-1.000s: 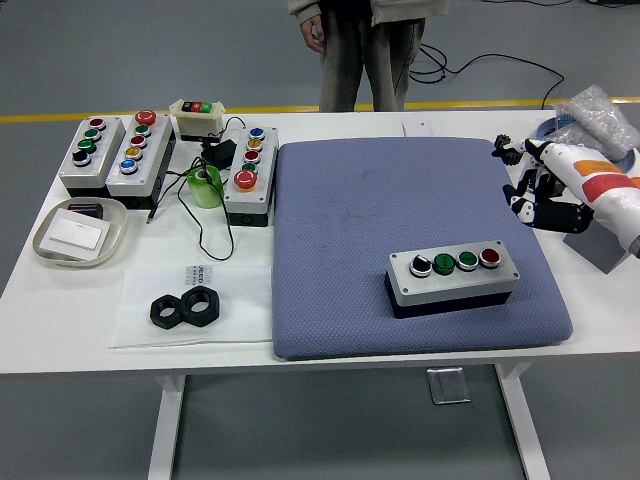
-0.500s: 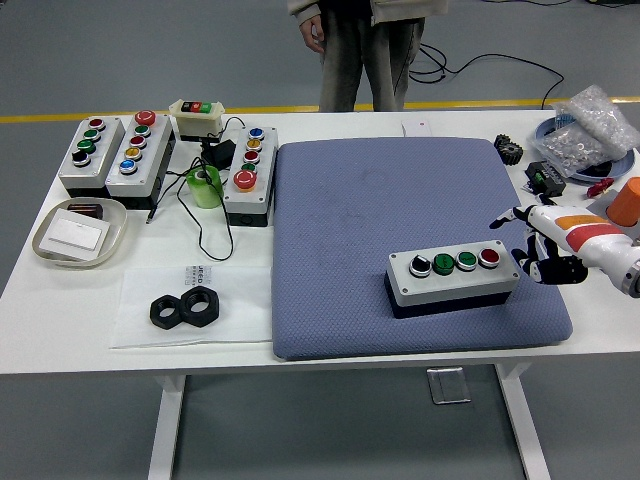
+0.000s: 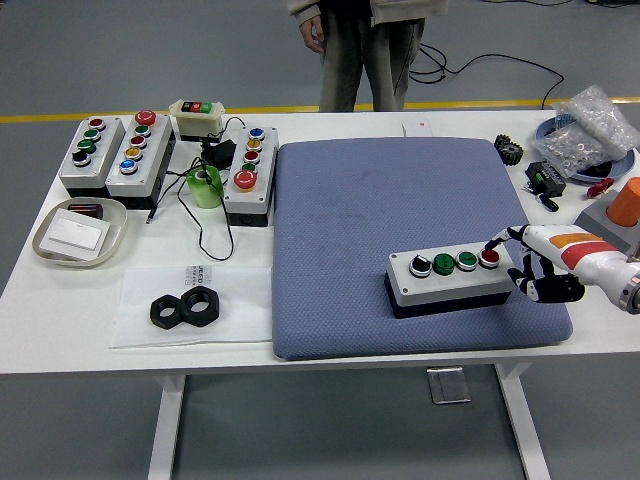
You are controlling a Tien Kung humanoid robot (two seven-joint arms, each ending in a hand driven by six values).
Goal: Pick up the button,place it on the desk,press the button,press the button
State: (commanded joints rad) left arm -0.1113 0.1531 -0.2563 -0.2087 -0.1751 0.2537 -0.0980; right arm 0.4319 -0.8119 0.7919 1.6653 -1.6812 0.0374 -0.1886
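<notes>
**Fingertip at the red button**

Button box (image 3: 453, 277) sits on the blue pad (image 3: 400, 200), near its front right corner, with its four caps facing up and its long side towards the robot, which puts every cap within reach of the arm coming in from the right. The right hand (image 3: 530, 265) holds nothing: one finger (image 3: 500, 241) is stretched out to the red button (image 3: 489, 257) at the box's right end, tip at or just over the cap, while the other fingers are curled back out of the way. My judgement is that the box is already placed and a press is in hand. Left of the pad, other button boxes (image 3: 140, 150) stand grouped, apparently spare. A small printed label (image 3: 196, 272) lies near two black nuts (image 3: 186, 307); its writing is too small to read. No left hand shows.
</notes>
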